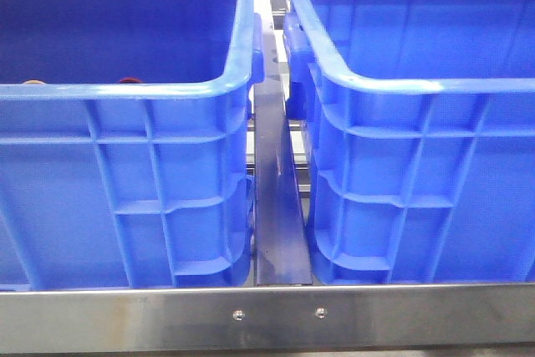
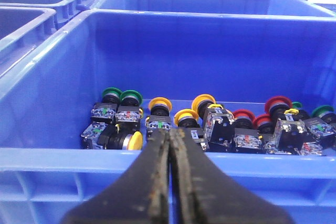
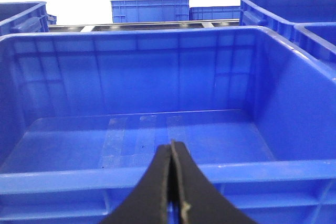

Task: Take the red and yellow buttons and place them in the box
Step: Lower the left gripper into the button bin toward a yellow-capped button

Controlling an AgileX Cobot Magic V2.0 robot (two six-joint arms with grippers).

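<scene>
In the left wrist view, several push buttons lie in a row on the floor of the left blue crate [image 2: 157, 161]. Yellow-capped buttons [image 2: 186, 116] lie near the middle and red-capped buttons [image 2: 243, 115] to one side. My left gripper [image 2: 170, 134] is shut and empty, outside the crate's near rim. In the front view only a red cap [image 1: 128, 80] and an orange cap [image 1: 33, 82] peek over the left crate's [image 1: 125, 94] rim. The right blue crate, the box [image 3: 131, 177], has nothing in it. My right gripper [image 3: 171, 144] is shut and empty at its near rim.
Green-capped buttons [image 2: 122, 96] lie among the others in the left crate. The two crates [image 1: 418, 89] stand side by side with a metal rail [image 1: 276, 198] between them and a steel bar [image 1: 267, 315] along the front. More blue crates [image 3: 149, 9] stand behind.
</scene>
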